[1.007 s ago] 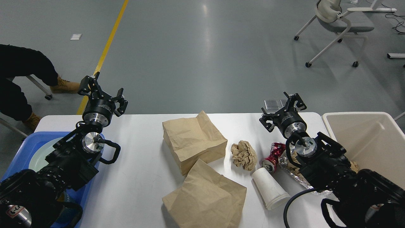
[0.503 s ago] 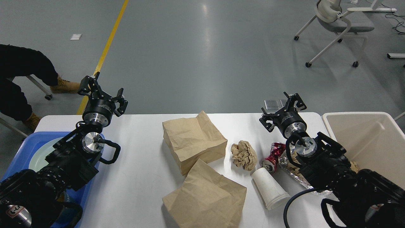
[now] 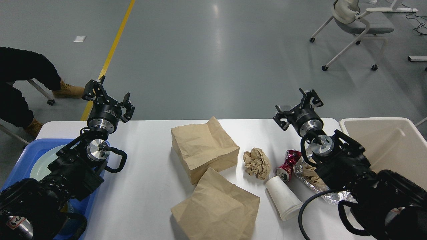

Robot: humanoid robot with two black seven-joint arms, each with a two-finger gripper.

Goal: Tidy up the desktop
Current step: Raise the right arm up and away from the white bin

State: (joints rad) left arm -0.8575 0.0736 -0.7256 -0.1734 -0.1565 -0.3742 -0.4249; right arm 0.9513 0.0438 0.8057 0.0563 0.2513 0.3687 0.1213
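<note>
The large smooth white rectangular table point(image 3: 150, 173) with rounded corners fills the lower half of the view.

At its near edge, centre, lies a flattened brown paper bag point(image 3: 216, 206). Just right of it a white paper cup point(image 3: 284, 198) lies on its side. Toward the near right, a crumpled silver foil wrapper point(image 3: 312, 176) lies partly under the right arm. Touching its left end is a crushed red metal can point(image 3: 286, 165).

At mid-table a crumpled ball of brown paper point(image 3: 257, 163) sits just left of the can. A second, bulkier brown paper bag point(image 3: 202, 149) lies beyond the flat one and reaches close to the far edge.

A blue plastic tray point(image 3: 20, 160) holding a pale round plate point(image 3: 41, 163) occupies the left edge. A beige plastic bin point(image 3: 390, 146) stands at the right edge.

The left gripper point(image 3: 107, 96) is raised over the far left corner, fingers spread, holding nothing. The right gripper point(image 3: 297, 106) is raised above the far edge near the right corner, fingers likewise apart and empty.
</note>
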